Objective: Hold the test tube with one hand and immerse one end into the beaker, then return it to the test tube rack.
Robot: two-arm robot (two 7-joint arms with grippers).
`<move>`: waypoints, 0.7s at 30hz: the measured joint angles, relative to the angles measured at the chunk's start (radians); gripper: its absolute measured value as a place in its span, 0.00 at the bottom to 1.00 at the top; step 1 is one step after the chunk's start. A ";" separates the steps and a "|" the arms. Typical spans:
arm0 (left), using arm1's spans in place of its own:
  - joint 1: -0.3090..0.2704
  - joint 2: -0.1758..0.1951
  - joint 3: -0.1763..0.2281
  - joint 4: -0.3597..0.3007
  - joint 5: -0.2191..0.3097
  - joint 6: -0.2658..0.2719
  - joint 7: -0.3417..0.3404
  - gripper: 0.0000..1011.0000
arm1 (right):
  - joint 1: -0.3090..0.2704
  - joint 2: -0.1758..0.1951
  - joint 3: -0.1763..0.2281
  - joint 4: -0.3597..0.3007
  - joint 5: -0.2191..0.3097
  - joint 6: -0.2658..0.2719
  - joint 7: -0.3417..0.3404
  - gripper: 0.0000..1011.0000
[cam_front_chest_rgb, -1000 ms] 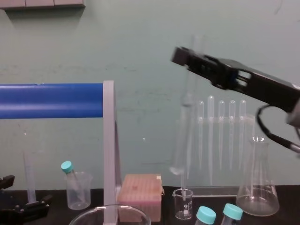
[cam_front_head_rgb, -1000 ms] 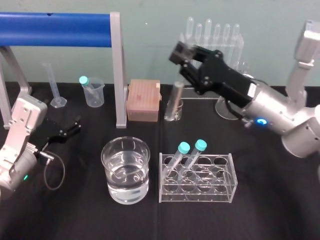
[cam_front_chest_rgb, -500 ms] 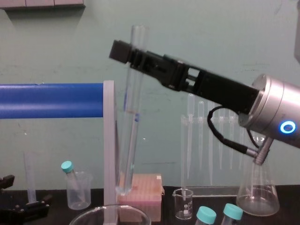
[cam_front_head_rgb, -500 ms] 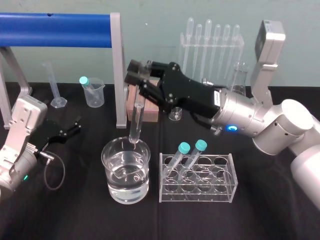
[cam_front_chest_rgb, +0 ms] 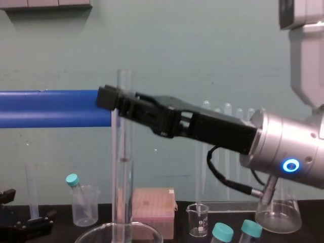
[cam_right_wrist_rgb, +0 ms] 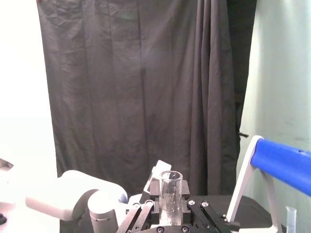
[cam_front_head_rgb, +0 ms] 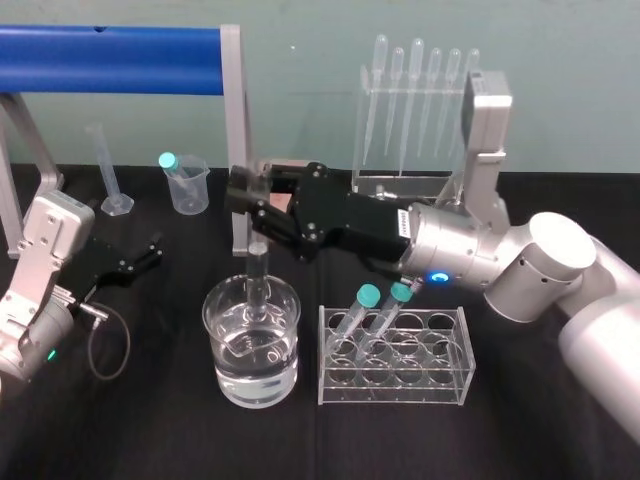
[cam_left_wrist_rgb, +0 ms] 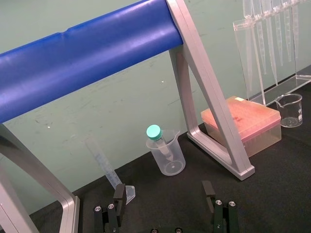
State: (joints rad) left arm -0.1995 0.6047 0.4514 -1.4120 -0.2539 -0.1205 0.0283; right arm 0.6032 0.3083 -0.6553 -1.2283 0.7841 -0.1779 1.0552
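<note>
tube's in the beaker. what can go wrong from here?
1. Right claw grips the test tube near its top; the long lower end may knock the beaker wall on lifting.
2. Two teal-capped tubes lean in the rack, crowding the return.
Left claw parked, open.

I see the small plastic beaker (cam_front_head_rgb: 187, 186) left of the pink tip box (cam_front_chest_rgb: 152, 204), the pipette stand (cam_front_head_rgb: 415, 110) on its right.
</note>
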 joint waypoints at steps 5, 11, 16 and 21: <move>0.000 0.000 0.000 0.000 0.000 0.000 0.000 0.99 | 0.016 -0.016 -0.023 0.039 -0.013 -0.006 -0.003 0.23; 0.000 0.000 0.000 0.000 0.000 0.000 0.000 0.99 | 0.034 -0.033 -0.049 0.081 -0.035 -0.005 -0.011 0.23; 0.000 0.000 0.000 0.000 0.000 0.000 0.000 0.99 | 0.040 -0.037 -0.059 0.096 -0.050 -0.003 -0.019 0.23; 0.000 0.000 0.000 0.000 0.000 0.000 0.000 0.99 | 0.045 -0.040 -0.070 0.108 -0.069 -0.001 -0.027 0.23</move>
State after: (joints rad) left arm -0.1995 0.6047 0.4514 -1.4120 -0.2539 -0.1205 0.0283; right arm 0.6480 0.2679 -0.7250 -1.1207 0.7153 -0.1785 1.0281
